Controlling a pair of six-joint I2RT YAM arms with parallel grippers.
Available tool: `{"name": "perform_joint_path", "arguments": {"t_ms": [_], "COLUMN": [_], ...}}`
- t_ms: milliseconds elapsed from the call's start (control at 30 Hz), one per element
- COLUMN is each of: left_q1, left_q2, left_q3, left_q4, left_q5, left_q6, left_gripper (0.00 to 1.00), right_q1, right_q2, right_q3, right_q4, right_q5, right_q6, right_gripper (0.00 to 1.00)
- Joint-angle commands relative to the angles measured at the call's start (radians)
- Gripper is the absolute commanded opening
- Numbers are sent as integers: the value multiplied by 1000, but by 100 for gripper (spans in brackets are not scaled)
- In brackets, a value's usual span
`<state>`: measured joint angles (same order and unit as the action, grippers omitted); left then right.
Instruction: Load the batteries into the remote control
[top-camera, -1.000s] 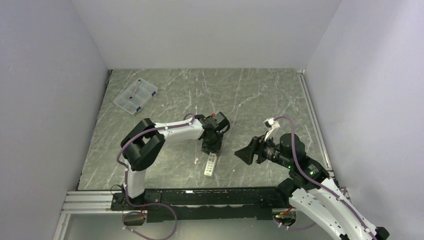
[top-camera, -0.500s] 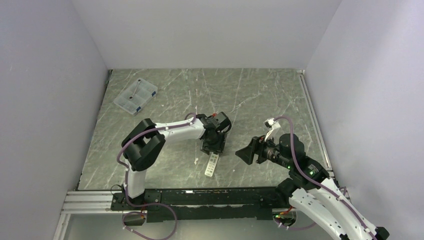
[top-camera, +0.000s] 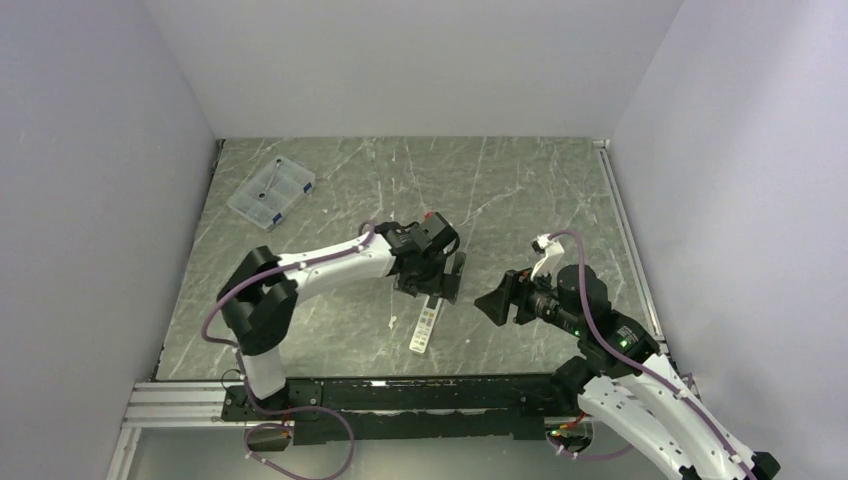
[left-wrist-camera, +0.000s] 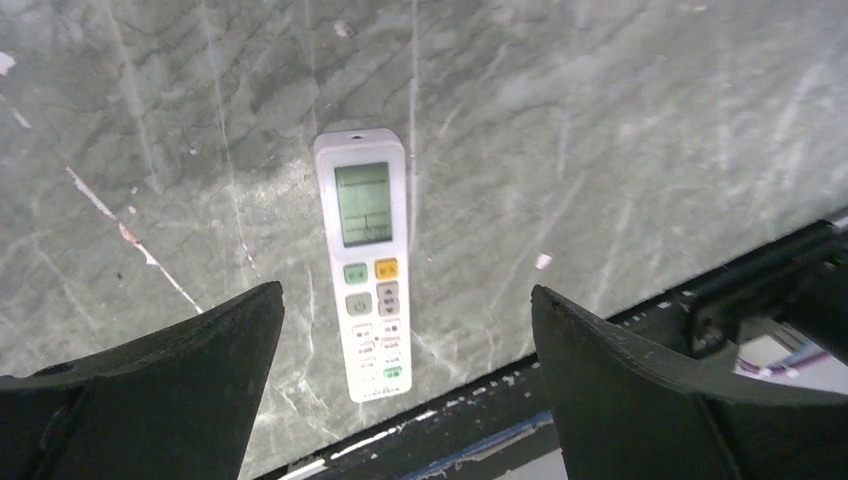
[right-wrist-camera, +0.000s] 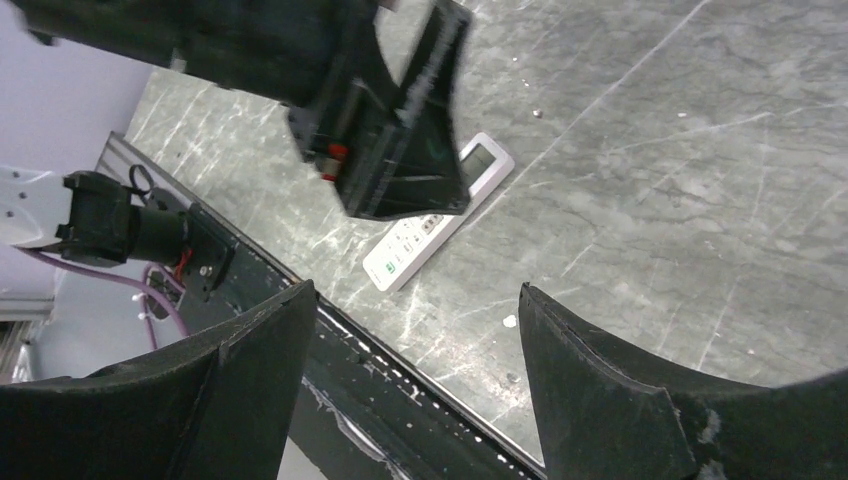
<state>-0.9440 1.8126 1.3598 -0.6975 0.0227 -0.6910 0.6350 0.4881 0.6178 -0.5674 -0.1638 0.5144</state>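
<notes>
- The left gripper (top-camera: 436, 280) hangs over the far, display end of the remote control (top-camera: 424, 328), near the middle of the table's near half.
- In the left wrist view its two black fingers (left-wrist-camera: 200, 385) are spread wide. Nothing is held between them, and neither one touches the remote control (left-wrist-camera: 365, 280).
- The remote control lies flat and face up on the grey marbled table (top-camera: 520, 200). Its greenish display points away from the arms' bases and its button end points toward the black rail (top-camera: 400, 392) at the near edge.
- It is a slim white handset with a green button and an orange button just below the display.
- The right gripper (top-camera: 497, 305) is held above the table to the right of the remote control, well apart from it and aimed toward it.
- In the right wrist view its fingers (right-wrist-camera: 600, 385) also stand wide apart with nothing between them. The remote control (right-wrist-camera: 430, 228) and the left gripper (right-wrist-camera: 390, 130) show through the gap.
- A clear plastic compartment box (top-camera: 271, 192) sits at the far left of the table, well away from both grippers.
</notes>
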Motion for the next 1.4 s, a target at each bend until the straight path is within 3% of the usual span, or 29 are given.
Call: {"name": "perform_joint_path", "arguments": {"t_ms": [0,567,867,1367], "left_q1": [-7,-7,-8,-8], "left_q2": [-127,-552,-778,-1191], "left_q3": [17,-119,-232,-451], "left_q4": [0,-57,-80,-26], "left_q5": [-20,-286,-361,-502], "left_q6": [34,117,135,167], "left_gripper": [99,100,99,99], "right_q1": [-1,-1,-1,-1], "right_q2": [-2,-8,-25,-63], "right_q3": [51,87,103,67], "right_q4": [-20,-53,-44,6], "right_q5": [70,330,387,354], "right_q6": [-18,-7,-60,-107], "right_gripper": [76,77,77,81]}}
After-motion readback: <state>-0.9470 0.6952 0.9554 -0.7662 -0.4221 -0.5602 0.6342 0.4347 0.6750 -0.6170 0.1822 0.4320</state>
